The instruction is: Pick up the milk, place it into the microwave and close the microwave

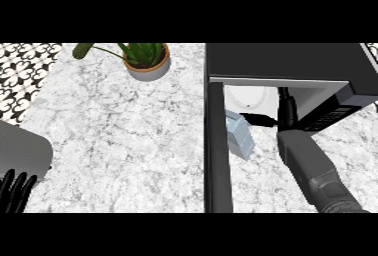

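Observation:
The milk (240,134) is a pale blue-grey carton, tilted, just right of the microwave's open door (215,150) and in front of the opening. My right hand (256,119) reaches in from the lower right, with its fingers pointing up into the opening, right of the carton. The black microwave (288,60) stands at the upper right, and a white turntable plate (247,97) shows inside it. My left hand (15,191) rests open at the lower left edge with its fingers up.
A potted plant (148,62) stands at the back centre on the marble counter (118,135). A grey rounded shape (22,150) lies at the left edge. The microwave's control panel (332,112) faces down-right, beside my right forearm (317,170).

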